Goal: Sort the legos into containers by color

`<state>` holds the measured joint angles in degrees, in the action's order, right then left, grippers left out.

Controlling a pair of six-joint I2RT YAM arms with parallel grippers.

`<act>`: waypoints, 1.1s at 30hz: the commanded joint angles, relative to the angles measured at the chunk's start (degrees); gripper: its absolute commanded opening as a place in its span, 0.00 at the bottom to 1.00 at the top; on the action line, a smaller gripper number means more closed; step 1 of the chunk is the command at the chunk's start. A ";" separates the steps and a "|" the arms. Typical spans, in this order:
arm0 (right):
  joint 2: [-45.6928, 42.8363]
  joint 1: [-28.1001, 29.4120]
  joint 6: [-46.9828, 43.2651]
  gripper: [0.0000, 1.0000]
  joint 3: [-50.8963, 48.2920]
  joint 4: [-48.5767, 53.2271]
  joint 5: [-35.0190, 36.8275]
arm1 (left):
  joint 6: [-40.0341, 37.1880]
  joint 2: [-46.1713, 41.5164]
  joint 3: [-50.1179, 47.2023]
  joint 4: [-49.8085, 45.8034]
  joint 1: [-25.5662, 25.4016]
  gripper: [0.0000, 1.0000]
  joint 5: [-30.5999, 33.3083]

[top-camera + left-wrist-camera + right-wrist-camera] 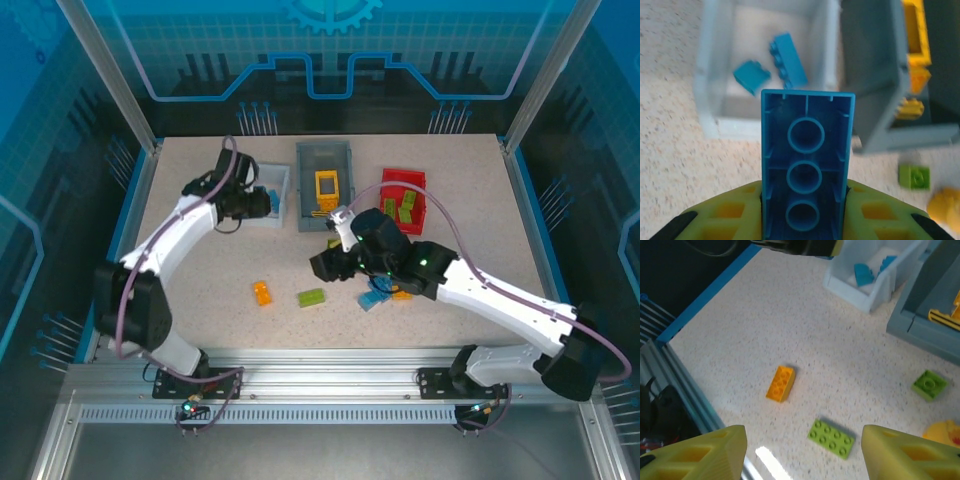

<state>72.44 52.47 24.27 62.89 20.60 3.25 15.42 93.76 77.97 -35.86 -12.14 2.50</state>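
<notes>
**Item 1: my left gripper (pixel 806 200).** My fingers (pixel 725 215) pinch a long blue brick (pixel 807 150) by its near end. Its hollow underside, with three round tubes, faces the wrist camera. The brick's far end points at the white bin (pixel 710 100), and in the wrist view it overlaps the bin's near wall.

**Item 2: white bin.** Two blue pieces lie inside, close together: a studded blue block (pixel 788 60) and a smaller blue wedge (pixel 751 76).

**Item 3: grey bin (pixel 875 75).** It stands just to the right of the white bin and holds yellow pieces (pixel 915 40).

**Item 4: red bin (pixel 403 180).** It stands to the right of the grey bin, with lime green bricks (pixel 405 207) inside.

**Item 5: my right gripper (pixel 804 445).** My fingers are spread wide with nothing between them. The gripper hovers over the open table in front of the bins.

**Item 6: loose pieces on the table.**
- An orange brick (pixel 780 383) lies well in front of the white bin.
- A long green brick (pixel 831 438) lies near the orange brick, not touching it.
- A small square green brick (pixel 929 385) lies in front of the grey bin.
- A yellow lump (pixel 942 432) sits at the right edge of my right wrist view, cut off by the frame.
- A blue scrap (pixel 375 298) shows from above, partly hidden under my right arm. I cannot tell its shape.
</notes>
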 commanded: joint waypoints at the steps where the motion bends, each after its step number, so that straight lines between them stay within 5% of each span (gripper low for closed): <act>1: 3.05 0.53 0.77 0.64 3.44 -7.23 2.05 | 3.69 9.31 8.41 -3.60 1.92 0.23 -0.06; 10: 7.73 0.61 1.69 0.65 7.82 -8.64 2.54 | 4.22 27.64 27.13 -10.03 2.78 0.24 3.63; 16: 7.73 0.54 2.23 0.65 6.57 -7.60 2.89 | 4.88 30.11 28.84 -10.59 3.09 0.39 2.89; 22: 6.43 0.02 2.73 0.67 3.89 -5.98 4.32 | 5.37 25.47 25.75 -9.46 3.01 0.58 1.05; 28: 4.78 -1.07 3.57 0.67 -0.03 -0.09 10.63 | 7.13 15.75 20.79 -8.21 2.50 0.58 -0.81; 33: 6.52 -5.70 17.81 0.64 -1.72 11.28 14.84 | 6.88 2.22 11.29 -3.08 -1.39 0.60 -2.18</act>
<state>78.72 49.45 32.47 62.19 23.53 13.82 21.34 103.85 93.08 -42.04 -10.81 2.92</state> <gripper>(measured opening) 0.641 0.597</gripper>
